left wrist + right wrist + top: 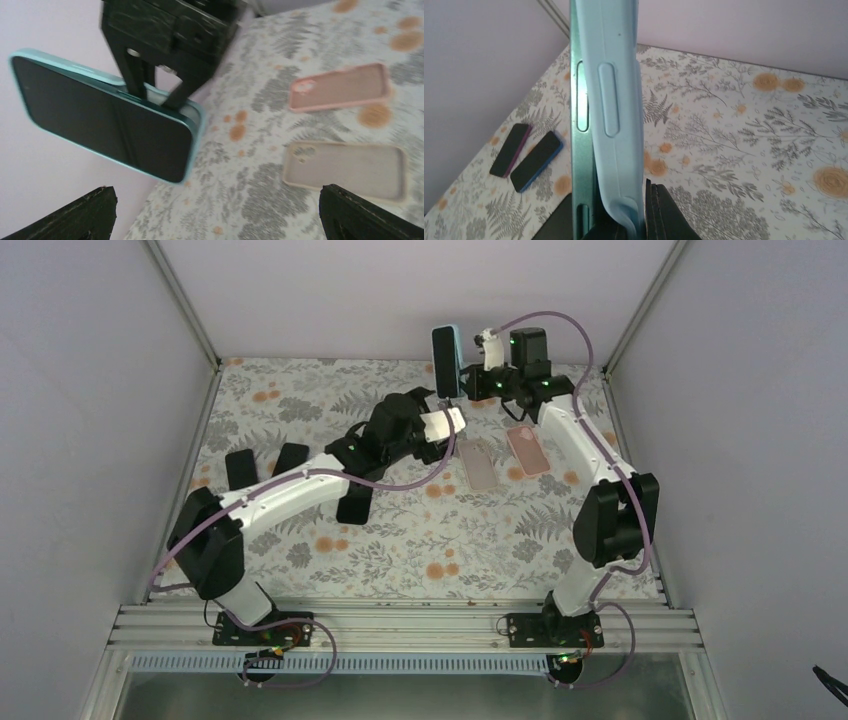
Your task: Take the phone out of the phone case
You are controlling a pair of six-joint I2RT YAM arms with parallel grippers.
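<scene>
Phone: you have the dark-screened slab phone (100, 115) in its pale-blue soft silicone case (616, 100); it is held upright in the air over the far side of the floral desk (400, 550)
Right fingers (659, 212): clenched on the lower end of the cased phone
Left fingers (75, 217): released, spread wide just short of the screen; touching nothing
Your move: close the left fingers on the rigid phone edge, not the case lip; pull along its length; let the right hold only the case
Materials: the case looks matte and rubbery; along one long side it seems peeled off the glossy greenish frame (581, 150); expect cling and stretch; the glass is slick
</scene>
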